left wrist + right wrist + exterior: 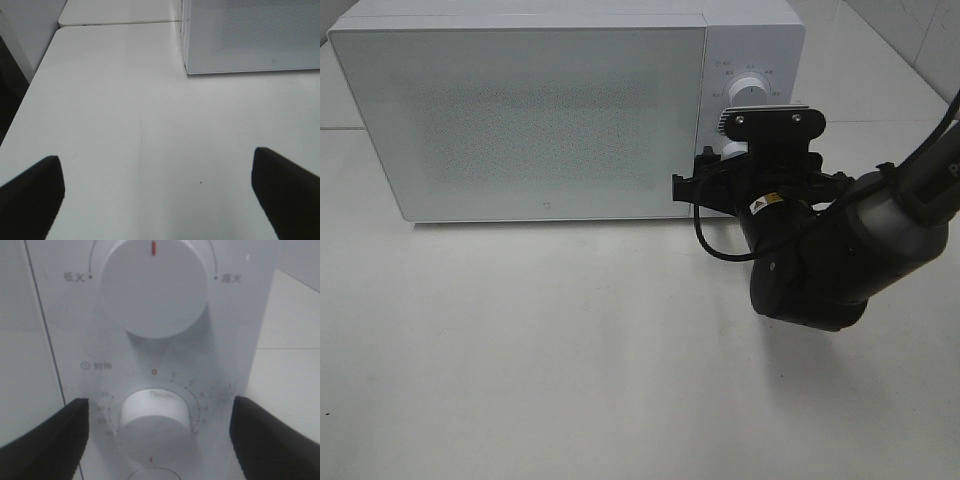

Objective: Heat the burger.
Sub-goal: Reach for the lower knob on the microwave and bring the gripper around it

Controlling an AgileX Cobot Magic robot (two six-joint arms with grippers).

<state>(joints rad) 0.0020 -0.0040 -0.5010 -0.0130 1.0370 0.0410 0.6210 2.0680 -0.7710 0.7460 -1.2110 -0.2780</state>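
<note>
With the microwave closed, the right gripper hangs spread astride its timer knob, likely to set heating, while the left gripper idles, released and empty, near the microwave's far front corner.

The right arm enters from the right edge of the high view and reaches toward the upper middle, its dark wrist bulking at centre right. The right gripper stands with jaws spread wide. In the high view its tips seem hidden behind the wrist. The left gripper is spread wide too, with dark fingers far apart.
</note>
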